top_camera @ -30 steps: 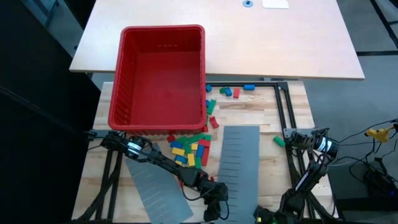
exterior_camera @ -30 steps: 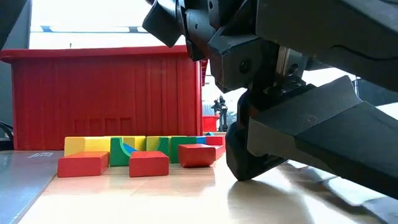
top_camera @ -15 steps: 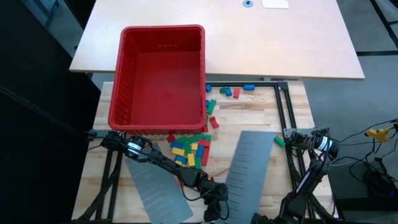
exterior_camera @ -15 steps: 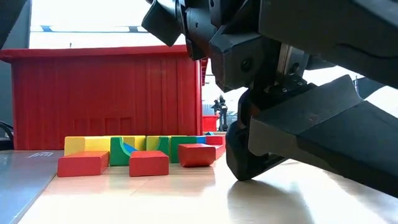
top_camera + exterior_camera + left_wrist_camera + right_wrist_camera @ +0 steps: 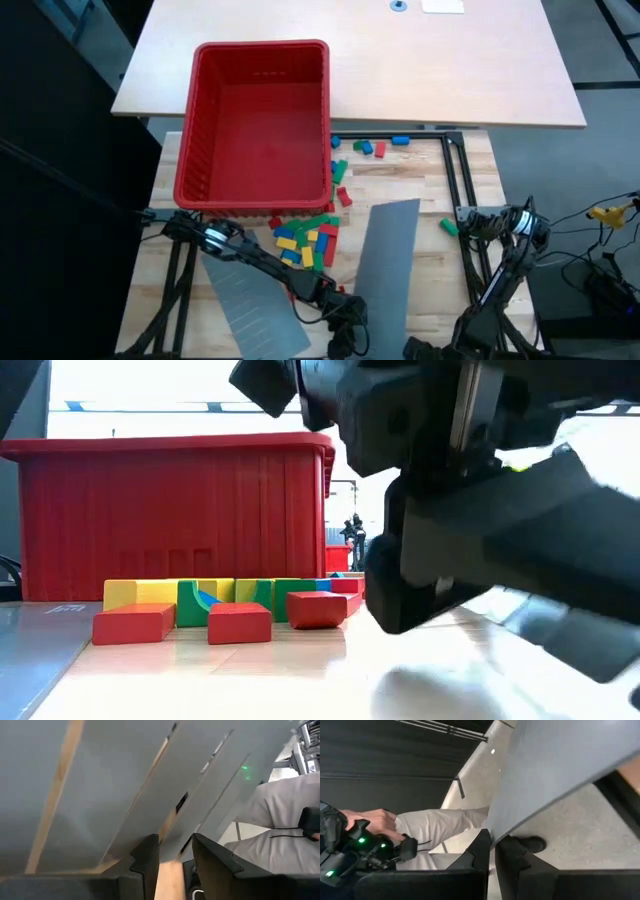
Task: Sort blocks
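The blocks (image 5: pixel 308 238) lie heaped on the wooden table just in front of the red bin (image 5: pixel 190 150); the low view shows the same blocks (image 5: pixel 220 610) in a row. Others lie scattered near the bin's right corner (image 5: pixel 370 147). A flat grey panel (image 5: pixel 385 265) stands tilted off the table at the near middle, with my right gripper (image 5: pixel 495 842) shut on it. My left gripper (image 5: pixel 175 847) is open at the panel's near end, both fingers on the same side of it. My right gripper pinches the grey panel's edge (image 5: pixel 496 831) between its two fingers. The panel rises away from the fingers and hangs tilted, lifted off the table. My left gripper stands before the panel's face by its near edge (image 5: pixel 172 837); whether its fingers touch it I cannot tell.
A second grey panel (image 5: pixel 250 300) lies flat at the near left under the left arm. A single green block (image 5: pixel 449 226) rests by the black frame rail (image 5: pixel 455 170) on the right. Beyond the table's near edge a seated person (image 5: pixel 435 827) shows.
The grey panel, flat on the table a second ago, has swung its far end toward the table's right edge and then tipped up, so its slotted face no longer shows from above. The blocks and bin have stayed put.
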Controlling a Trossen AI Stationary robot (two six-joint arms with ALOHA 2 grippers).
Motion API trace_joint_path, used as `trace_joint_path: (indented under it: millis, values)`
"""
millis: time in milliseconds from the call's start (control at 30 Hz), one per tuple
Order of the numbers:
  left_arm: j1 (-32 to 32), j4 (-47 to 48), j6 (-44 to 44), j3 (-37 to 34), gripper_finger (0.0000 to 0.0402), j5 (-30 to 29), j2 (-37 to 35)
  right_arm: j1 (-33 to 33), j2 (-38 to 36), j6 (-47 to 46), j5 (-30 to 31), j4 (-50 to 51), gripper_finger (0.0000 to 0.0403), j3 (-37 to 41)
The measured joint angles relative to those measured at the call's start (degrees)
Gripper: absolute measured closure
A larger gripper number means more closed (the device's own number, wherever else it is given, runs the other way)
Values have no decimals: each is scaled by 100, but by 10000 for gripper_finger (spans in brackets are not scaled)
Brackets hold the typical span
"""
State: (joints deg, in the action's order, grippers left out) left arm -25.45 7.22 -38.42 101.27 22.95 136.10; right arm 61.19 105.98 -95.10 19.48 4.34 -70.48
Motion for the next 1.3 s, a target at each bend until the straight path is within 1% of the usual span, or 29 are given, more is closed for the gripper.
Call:
trace_joint_path:
  millis: [200, 433, 667, 1100, 1200, 1300]
  values:
    - [9, 92, 132, 115, 295, -93, -156, -61, -288, 227, 379, 190, 403, -35]
    - [26, 171, 171, 317, 285, -196, -158, -298, -664, 847, 549, 107, 401, -41]
    - [46, 301, 243, 552, 278, -285, -171, -520, -786, 1268, 490, 135, 401, -41]
    - [52, 512, 370, 785, 279, -283, -210, -557, -783, 1252, 448, 139, 402, -41]
    - [63, 941, 649, 787, 271, -292, -306, -560, -774, 1251, 451, 178, 403, -39]
    - [103, 1822, 1126, 789, 263, -527, -506, -560, -755, 1222, 427, 262, 403, -26]
